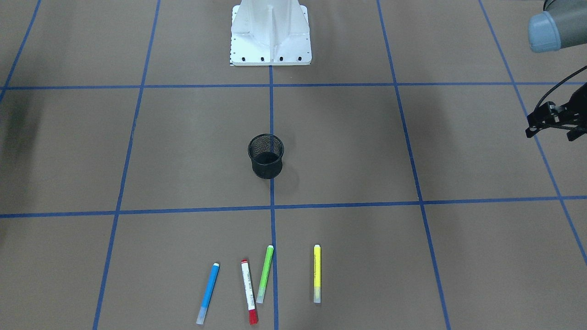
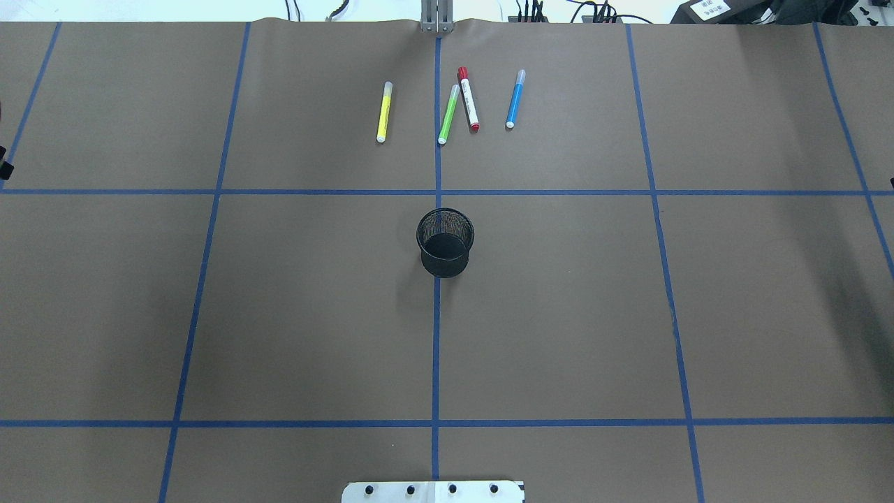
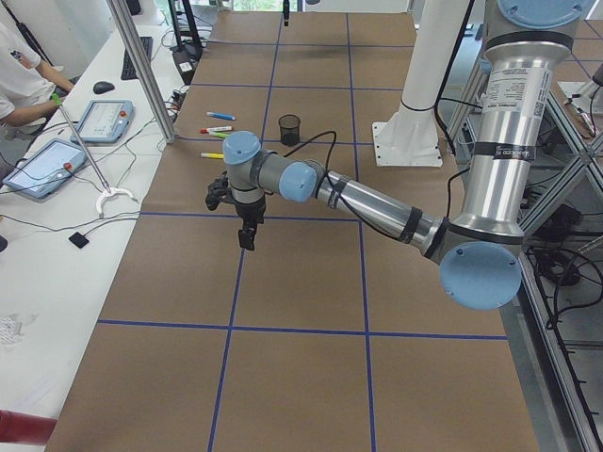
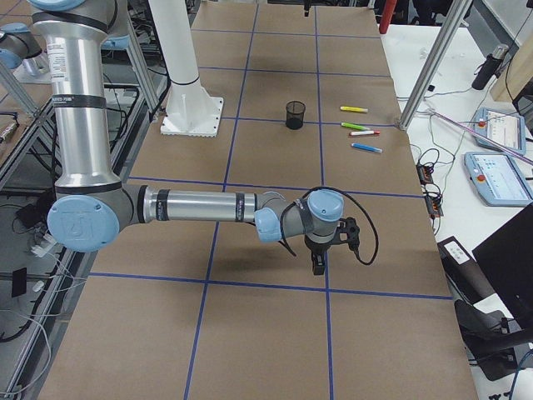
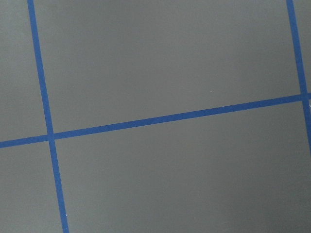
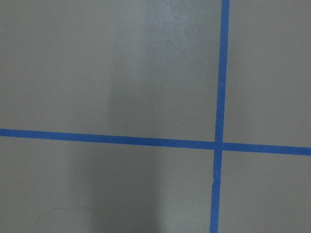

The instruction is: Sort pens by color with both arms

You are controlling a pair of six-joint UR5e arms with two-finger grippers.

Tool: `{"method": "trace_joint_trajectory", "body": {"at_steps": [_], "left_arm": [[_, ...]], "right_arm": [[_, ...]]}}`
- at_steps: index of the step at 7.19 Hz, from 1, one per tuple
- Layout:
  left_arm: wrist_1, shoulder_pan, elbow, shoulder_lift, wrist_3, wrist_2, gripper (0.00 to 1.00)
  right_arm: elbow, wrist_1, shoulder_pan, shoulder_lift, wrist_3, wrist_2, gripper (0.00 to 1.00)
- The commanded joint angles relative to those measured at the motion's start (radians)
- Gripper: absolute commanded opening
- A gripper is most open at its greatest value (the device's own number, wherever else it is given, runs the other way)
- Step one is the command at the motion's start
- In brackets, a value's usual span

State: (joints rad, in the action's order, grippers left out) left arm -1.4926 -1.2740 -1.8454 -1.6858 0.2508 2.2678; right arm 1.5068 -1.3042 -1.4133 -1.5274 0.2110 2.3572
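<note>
Four pens lie in a row at the table's far edge: yellow [image 2: 383, 112], lime green [image 2: 448, 114], white with red cap [image 2: 469, 99] and blue [image 2: 515, 98]. In the front-facing view they are blue [image 1: 208, 293], red-capped [image 1: 249, 291], green [image 1: 265, 274] and yellow [image 1: 317, 273]. My left gripper [image 3: 247, 231] hangs over the table's left end, far from the pens; part of it shows at the front-facing view's edge [image 1: 545, 120]. My right gripper [image 4: 317, 265] hangs over the right end. Both are open. Both wrist views show only paper and tape.
A black mesh cup [image 2: 445, 242] stands upright at the table's middle, on the centre tape line. The white pedestal base [image 1: 270, 34] sits at the robot's side. Blue tape lines grid the brown paper. Operators' tablets [image 3: 102, 120] lie on the side desk.
</note>
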Motion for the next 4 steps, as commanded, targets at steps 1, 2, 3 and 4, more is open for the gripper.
{"method": "trace_joint_trajectory", "body": {"at_steps": [1, 2, 3, 4], "left_arm": [[0.012, -0.005, -0.009, 0.021, -0.082, -0.002, 0.99], [0.012, -0.005, -0.006, 0.029, -0.077, -0.004, 0.99], [0.014, -0.005, 0.001, 0.035, -0.068, -0.002, 0.99], [0.014, -0.005, 0.006, 0.035, -0.059, -0.002, 0.99]], "right_arm": [[0.001, -0.001, 0.0, 0.003, -0.004, 0.001, 1.0], [0.009, -0.015, 0.005, 0.007, -0.004, -0.007, 1.0], [0.016, -0.02, 0.007, 0.01, -0.004, -0.009, 1.0], [0.038, -0.036, 0.004, 0.013, -0.004, -0.006, 1.0]]}}
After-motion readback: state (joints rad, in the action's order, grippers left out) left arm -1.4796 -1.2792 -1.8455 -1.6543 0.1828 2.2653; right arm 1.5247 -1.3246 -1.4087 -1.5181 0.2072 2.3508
